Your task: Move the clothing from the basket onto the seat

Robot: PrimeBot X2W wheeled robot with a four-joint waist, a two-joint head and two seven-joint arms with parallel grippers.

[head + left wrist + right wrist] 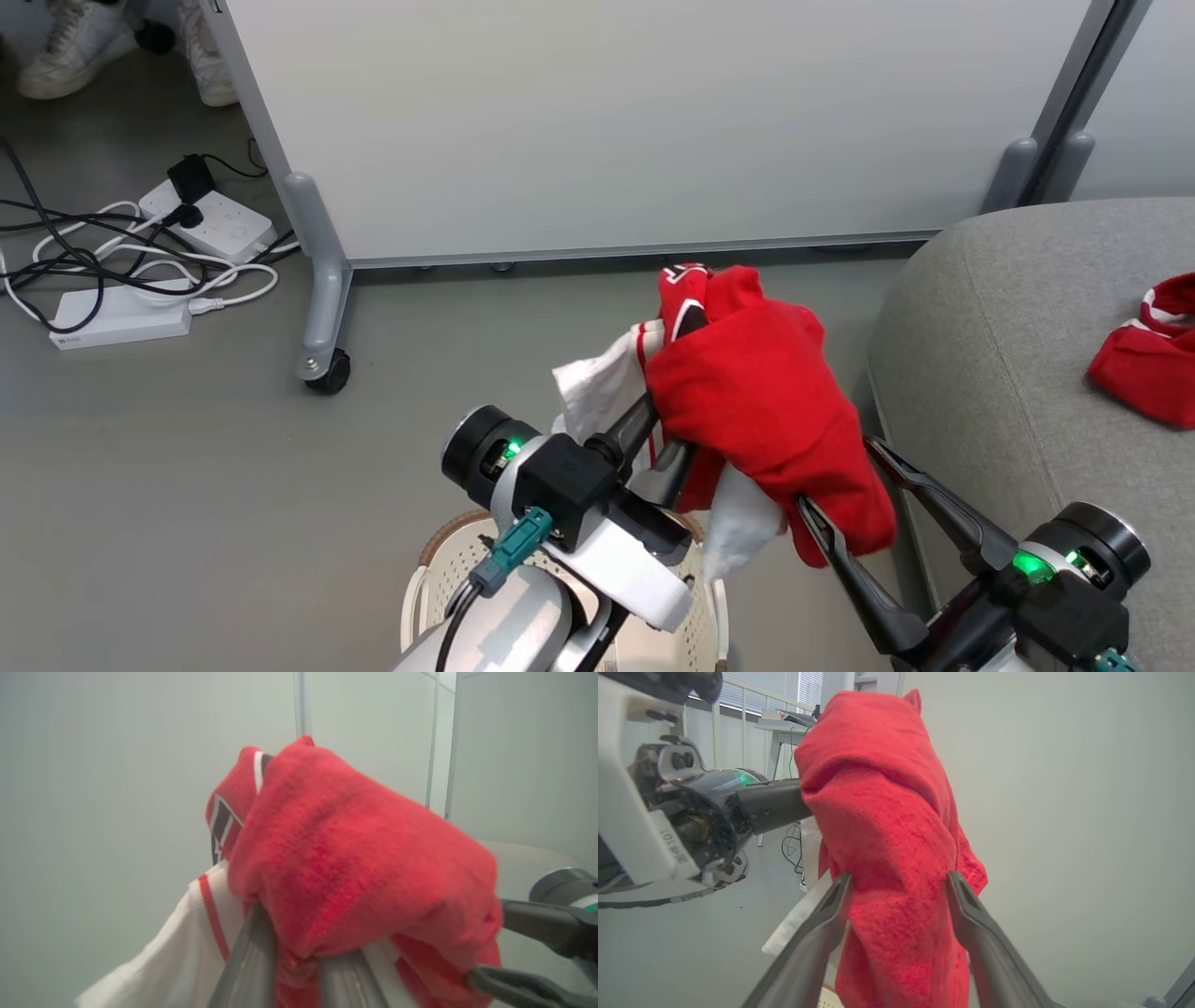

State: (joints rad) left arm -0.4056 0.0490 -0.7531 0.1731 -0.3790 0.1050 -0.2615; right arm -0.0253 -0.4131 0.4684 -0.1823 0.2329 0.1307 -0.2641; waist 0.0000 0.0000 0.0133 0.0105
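- Left gripper [661,446] was closed almost fully on the clothing [756,392], which was bunched over its fingers, above the basket [439,551].
- Right gripper [901,882] stood wide open. Cloth hung between its fingers; I judged it unpinched.
- Risk: single-grip hold. The cloth's loose white end under the left fingers could slide out short of the seat [990,373], beyond the right gripper.
- Risk: cloth snagging a right finger on release.

I can read only "101", on a white sticker [669,845] on the left arm's housing [626,826], left-centre of the right wrist view.
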